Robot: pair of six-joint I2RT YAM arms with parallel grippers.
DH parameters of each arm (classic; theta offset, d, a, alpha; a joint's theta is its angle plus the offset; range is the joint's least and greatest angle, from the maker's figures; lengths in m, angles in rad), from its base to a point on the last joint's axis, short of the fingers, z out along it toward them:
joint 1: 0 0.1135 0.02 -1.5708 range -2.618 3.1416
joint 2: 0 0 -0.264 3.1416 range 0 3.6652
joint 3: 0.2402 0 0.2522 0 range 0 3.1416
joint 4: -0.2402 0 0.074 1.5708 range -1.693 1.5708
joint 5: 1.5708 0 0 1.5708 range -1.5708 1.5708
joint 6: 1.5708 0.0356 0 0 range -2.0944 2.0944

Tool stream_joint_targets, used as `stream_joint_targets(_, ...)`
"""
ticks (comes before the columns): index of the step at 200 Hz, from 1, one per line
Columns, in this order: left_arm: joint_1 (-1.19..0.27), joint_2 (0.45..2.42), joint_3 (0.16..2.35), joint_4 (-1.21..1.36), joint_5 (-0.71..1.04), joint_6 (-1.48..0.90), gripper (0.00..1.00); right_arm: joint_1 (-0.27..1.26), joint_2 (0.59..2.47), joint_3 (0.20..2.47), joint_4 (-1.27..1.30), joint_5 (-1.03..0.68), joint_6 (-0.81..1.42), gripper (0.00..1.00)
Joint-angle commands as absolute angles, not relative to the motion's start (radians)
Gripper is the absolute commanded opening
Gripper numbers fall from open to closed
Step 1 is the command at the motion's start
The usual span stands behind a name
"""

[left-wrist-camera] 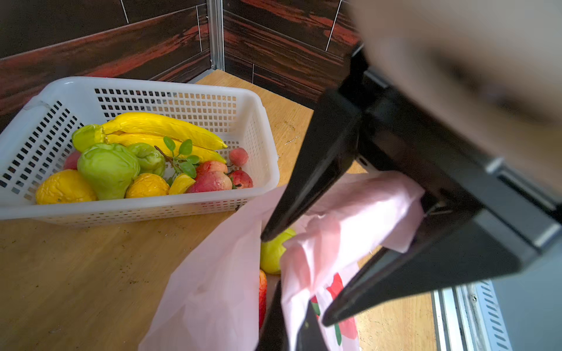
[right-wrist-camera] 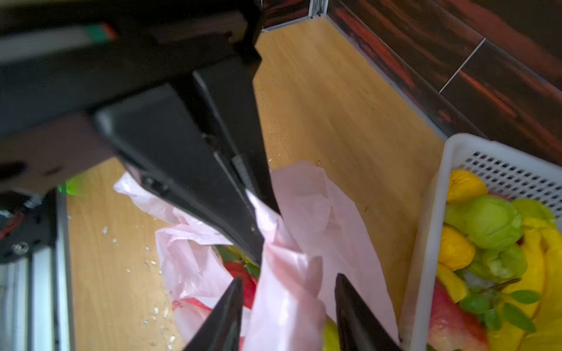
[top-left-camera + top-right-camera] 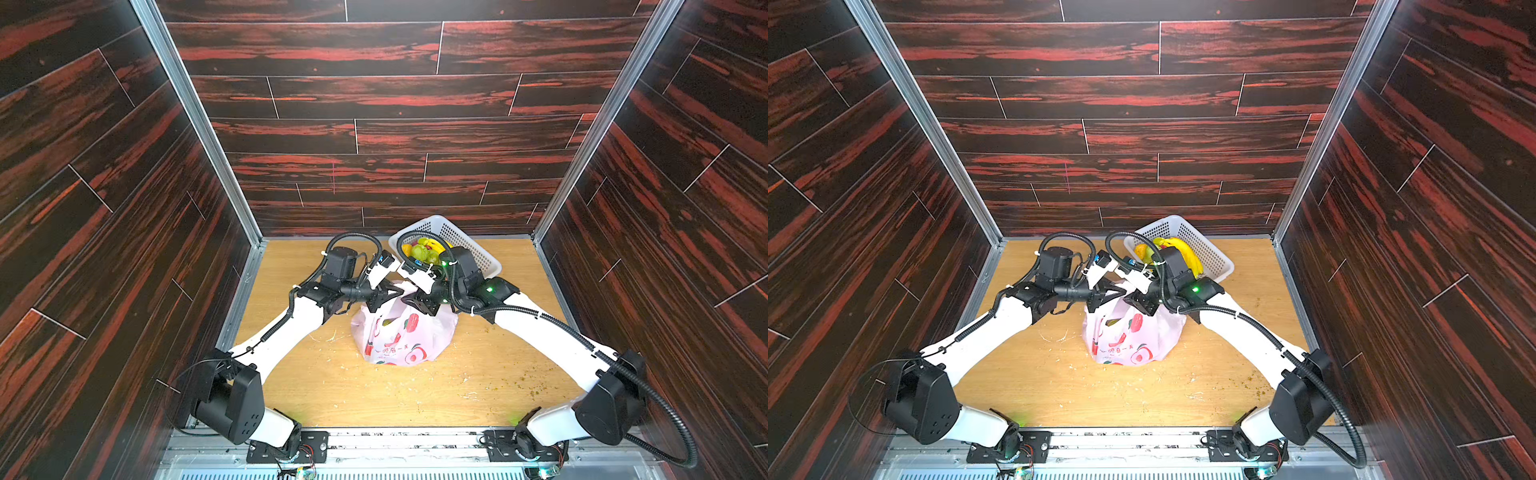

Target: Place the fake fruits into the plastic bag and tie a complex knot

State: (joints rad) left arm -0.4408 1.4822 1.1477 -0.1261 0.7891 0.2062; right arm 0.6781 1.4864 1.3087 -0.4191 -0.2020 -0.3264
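Note:
The pale-pink plastic bag (image 3: 401,336) (image 3: 1133,336) stands mid-table with fruit inside: a green one (image 1: 273,252) and a red one (image 1: 262,291) show through its mouth. My left gripper (image 3: 385,293) (image 1: 292,304) is shut on a pink handle strap (image 2: 292,194) above the bag. My right gripper (image 3: 415,301) (image 2: 289,278) is open, its fingers (image 2: 352,307) standing either side of a bunched strap (image 2: 286,304) without pinching it. More fake fruits (image 1: 146,158), bananas, green and yellow ones, lie in the basket. A knot is not in view.
The white perforated basket (image 3: 457,237) (image 1: 152,209) sits just behind the bag at the back right. Dark wood-pattern walls (image 3: 374,124) enclose the table on three sides. Crumbs (image 3: 519,382) dot the wooden tabletop.

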Motion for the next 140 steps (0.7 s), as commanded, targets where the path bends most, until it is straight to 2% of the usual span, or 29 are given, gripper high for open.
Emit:
stream_joint_targets(1, -0.445, 1.454, 1.14, -0.12, 0.78, 0.236, 0.0, 0.675, 1.508, 1.322, -0.421, -0.22, -0.32, 0.38)
stream_joint_targets(33, -0.445, 1.458, 1.141, -0.12, 0.778, 0.235, 0.0, 0.676, 1.504, 1.313, -0.418, -0.21, -0.316, 0.19)
stream_joint_targets(59, -0.445, 1.458, 1.143, -0.123, 0.765, 0.236, 0.0, 0.676, 1.5, 1.312, -0.417, -0.203, -0.318, 0.0)
stream_joint_targets(65, -0.445, 1.457, 1.143, -0.121, 0.76, 0.234, 0.0, 0.675, 1.499, 1.312, -0.417, -0.2, -0.318, 0.0)
stream_joint_targets(70, -0.444, 1.454, 1.141, -0.121, 0.756, 0.232, 0.06, 0.676, 1.497, 1.31, -0.416, -0.197, -0.319, 0.0)
stream_joint_targets(81, -0.445, 1.446, 1.14, -0.12, 0.738, 0.224, 0.28, 0.677, 1.493, 1.306, -0.416, -0.186, -0.321, 0.0)
stream_joint_targets(97, -0.44, 1.418, 1.139, -0.144, 0.668, 0.218, 0.4, 0.675, 1.483, 1.295, -0.408, -0.162, -0.324, 0.0)
stream_joint_targets(118, -0.434, 1.37, 1.103, -0.172, 0.525, 0.195, 0.45, 0.676, 1.458, 1.274, -0.385, -0.139, -0.328, 0.0)
stream_joint_targets(140, -0.433, 1.342, 1.041, -0.135, 0.55, 0.179, 0.49, 0.675, 1.438, 1.26, -0.36, -0.129, -0.33, 0.0)
